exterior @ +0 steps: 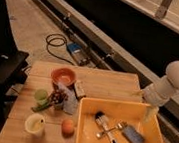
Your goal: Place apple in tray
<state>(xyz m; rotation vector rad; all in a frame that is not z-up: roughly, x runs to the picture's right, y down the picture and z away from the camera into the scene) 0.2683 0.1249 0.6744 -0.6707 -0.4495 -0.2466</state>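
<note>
The apple (67,127), small, round and orange-red, lies on the wooden table just left of the tray's left wall. The tray (81,135) is a large yellow bin at the table's right front. My white arm (176,80) comes in from the right. The gripper (150,113) hangs over the tray's far right corner, well to the right of the apple and apart from it. It holds nothing that I can see.
Inside the tray lie a brush (102,120), a shiny metal utensil and a blue sponge (134,136). On the table stand an orange-red bowl (63,76), a green cup (41,95), a pale cup (35,124) and a snack bag (67,101). A cable (57,43) lies on the floor behind.
</note>
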